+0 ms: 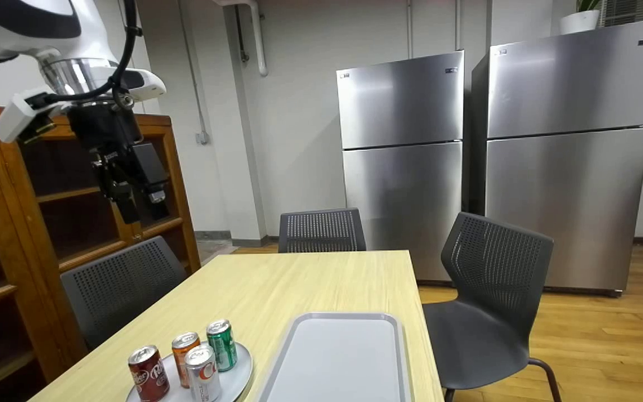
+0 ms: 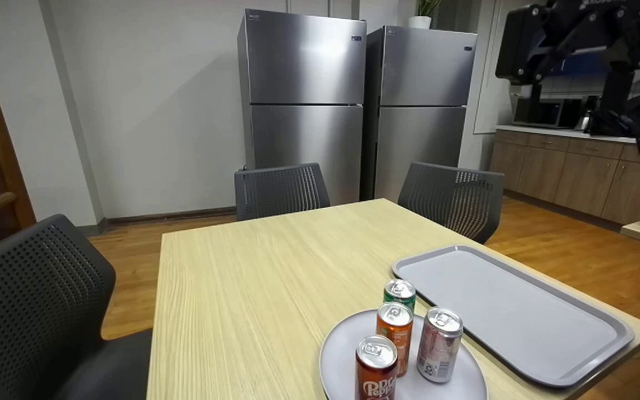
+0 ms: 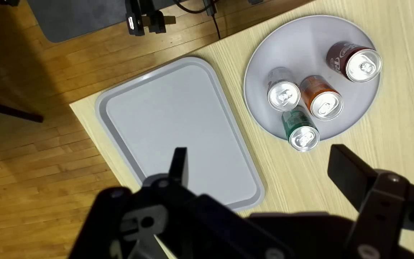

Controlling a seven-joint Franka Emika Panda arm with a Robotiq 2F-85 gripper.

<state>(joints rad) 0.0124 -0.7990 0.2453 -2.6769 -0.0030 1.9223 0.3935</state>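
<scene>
My gripper (image 3: 259, 154) is open high above the table, with nothing between its black fingers (image 3: 350, 176). In an exterior view the gripper (image 1: 144, 210) hangs at the upper left, well apart from everything below. A round grey plate (image 3: 300, 39) bears a dark red Dr Pepper can (image 2: 376, 373), an orange can (image 2: 395, 339), a silver can (image 2: 440, 345) and a green can (image 1: 222, 345), all upright. In the wrist view the green can (image 3: 300, 126) appears closest to the jaws. Beside the plate lies a grey rectangular tray (image 3: 178, 108) with nothing on it, partly covered by a finger.
The light wooden table (image 2: 253, 289) has dark chairs around it, among them a chair (image 1: 494, 301) by the tray side. Two steel refrigerators (image 1: 402, 162) stand behind. A wooden cabinet (image 1: 6, 212) is near the arm, and a counter (image 2: 586, 166) runs along the far side.
</scene>
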